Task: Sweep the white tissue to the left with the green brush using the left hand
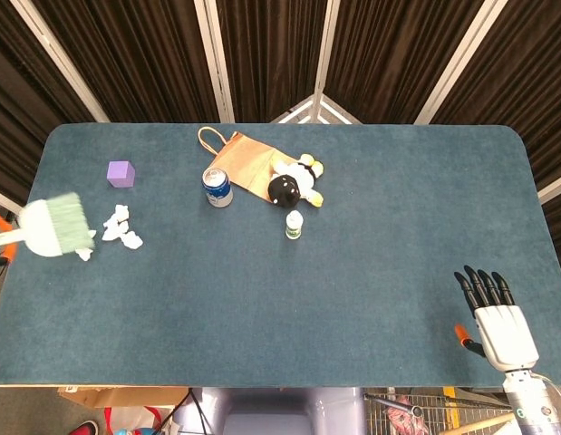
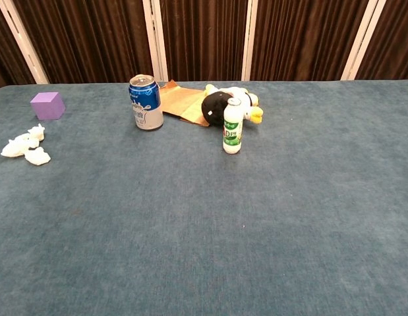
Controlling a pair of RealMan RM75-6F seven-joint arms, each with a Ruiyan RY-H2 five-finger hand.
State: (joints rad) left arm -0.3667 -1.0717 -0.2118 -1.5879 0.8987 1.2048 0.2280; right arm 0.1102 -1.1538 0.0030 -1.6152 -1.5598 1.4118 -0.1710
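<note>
The white tissue (image 1: 120, 227) is lying beside the green brush (image 1: 53, 227); left hand's grip unseeable, overswinging risks missing it.

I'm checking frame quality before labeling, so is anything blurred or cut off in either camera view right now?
Head view: the green brush is smeared by motion blur at the left table edge, while the white tissue, can and right hand look sharp. Chest view: everything is crisp and evenly lit, but the brush and both hands fall outside the frame.
</note>
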